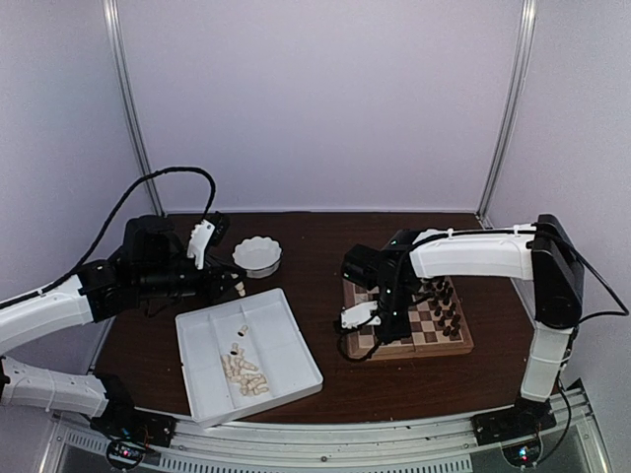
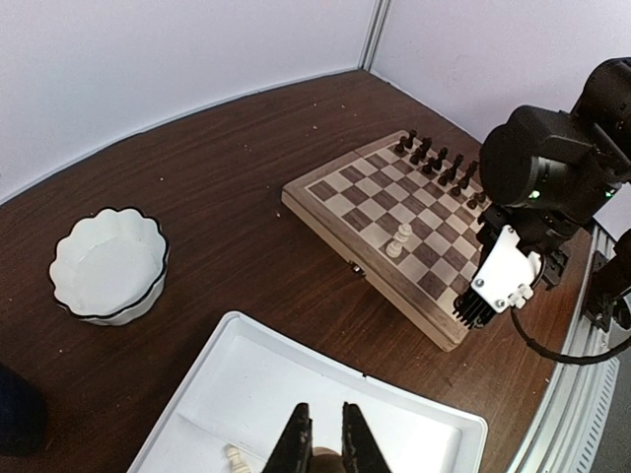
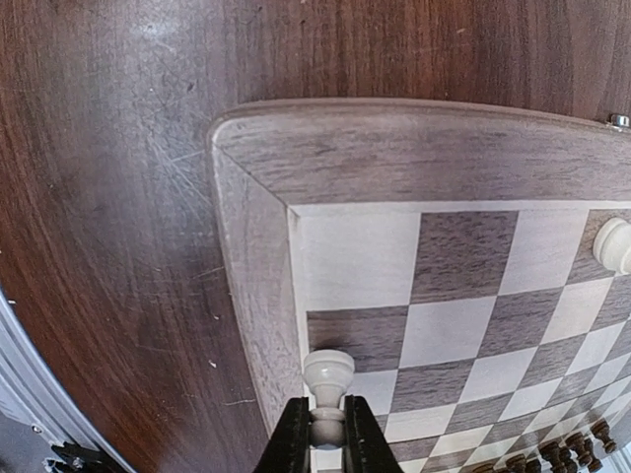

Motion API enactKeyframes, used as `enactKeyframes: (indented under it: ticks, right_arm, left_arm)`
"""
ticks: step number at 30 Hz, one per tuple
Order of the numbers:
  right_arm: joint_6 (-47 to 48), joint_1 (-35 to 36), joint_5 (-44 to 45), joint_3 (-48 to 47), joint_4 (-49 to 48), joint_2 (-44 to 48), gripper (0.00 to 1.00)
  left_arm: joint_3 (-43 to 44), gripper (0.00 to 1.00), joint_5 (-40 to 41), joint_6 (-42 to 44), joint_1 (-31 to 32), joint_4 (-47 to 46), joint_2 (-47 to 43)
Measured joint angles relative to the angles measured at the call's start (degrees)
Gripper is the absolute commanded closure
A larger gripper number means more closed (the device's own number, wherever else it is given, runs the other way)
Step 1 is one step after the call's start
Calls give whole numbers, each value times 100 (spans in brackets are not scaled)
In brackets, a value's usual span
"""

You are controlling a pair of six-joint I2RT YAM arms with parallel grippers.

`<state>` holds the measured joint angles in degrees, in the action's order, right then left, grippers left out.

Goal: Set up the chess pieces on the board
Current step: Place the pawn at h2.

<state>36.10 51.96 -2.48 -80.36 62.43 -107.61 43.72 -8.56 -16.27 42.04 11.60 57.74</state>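
**Right gripper (image 3: 327, 409) clamped on a cream pawn (image 3: 328, 372) at the edge of the board (image 3: 394, 148)**

The pawn is pinched upright between the two fingers, with its base left clear below them. It is held over the outermost file of squares, close to a corner and right against the pale rim. Whether its base touches the wood cannot be told. One more cream piece (image 3: 613, 244) is seen on a dark square at the right border of the right wrist view.

From the left wrist view, the dark pieces (image 2: 434, 158) are seen lined up in two rows along the far side of the board, and two cream pieces (image 2: 399, 241) are set close together near its middle.

The left gripper (image 2: 323, 414) is held above the white divided tray (image 1: 286, 325), near its far edge. Its fingers are brought close together with a narrow gap. Whether anything is gripped there cannot be told. A loose cream piece (image 2: 234, 455) is seen lying in the tray just beside them, and a cluster of cream pieces (image 1: 244, 374) is gathered in a near compartment. A white scalloped bowl (image 1: 257, 256) is placed on the dark table (image 1: 315, 232) just beyond the tray.
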Motion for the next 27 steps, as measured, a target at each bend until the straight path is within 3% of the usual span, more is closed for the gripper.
enactKeyframes:
  ticks: [5,15,27]
  right_arm:
    - [-2,4,61,-4,-2,-92,94]
    - [-15,4,118,-92,-9,-146,83]
    - [-39,7,129,-94,-46,-179,61]
  left_arm:
    - [-13,91,-2,-31,0,-9,0]
    - [-144,91,-2,-103,0,-81,-44]
    - [-188,91,-9,-179,0,-125,-50]
